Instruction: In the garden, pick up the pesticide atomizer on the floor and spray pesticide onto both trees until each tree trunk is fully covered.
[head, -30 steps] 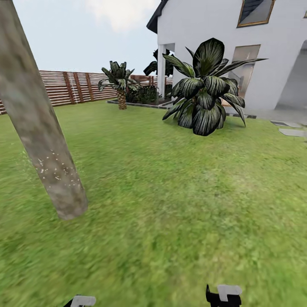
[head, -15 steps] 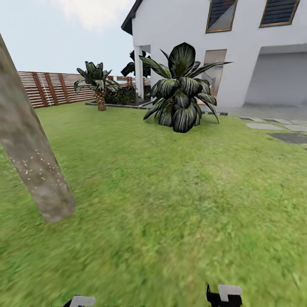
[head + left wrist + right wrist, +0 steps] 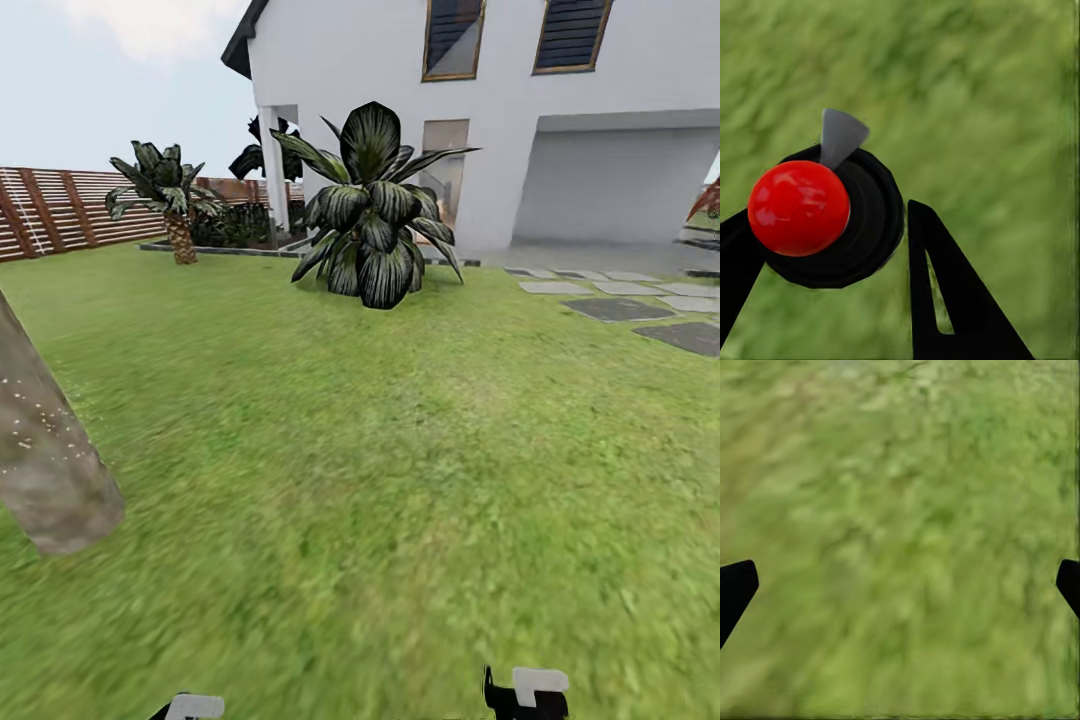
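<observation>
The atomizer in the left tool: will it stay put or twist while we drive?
The atomizer sits between the left tool's black fingers, so it probably stays. Its body looks round and smooth, so it may rotate if bumped. The red cap and grey nozzle rise above the grip, perhaps making it top-heavy.

A white house [image 3: 480,110] stands at the back, with two dark windows [image 3: 452,38] high on its wall and a wide recessed bay [image 3: 610,185] at its right. A big dark plant [image 3: 372,205] with broad striped leaves grows on the grass in front of it. Left of that, a short palm [image 3: 170,200] with a scaly trunk stands near a low dark hedge [image 3: 235,225]. Grey paving slabs [image 3: 620,308] lie in the grass at the right. Pale sky [image 3: 110,90] with a cloud fills the upper left.
</observation>
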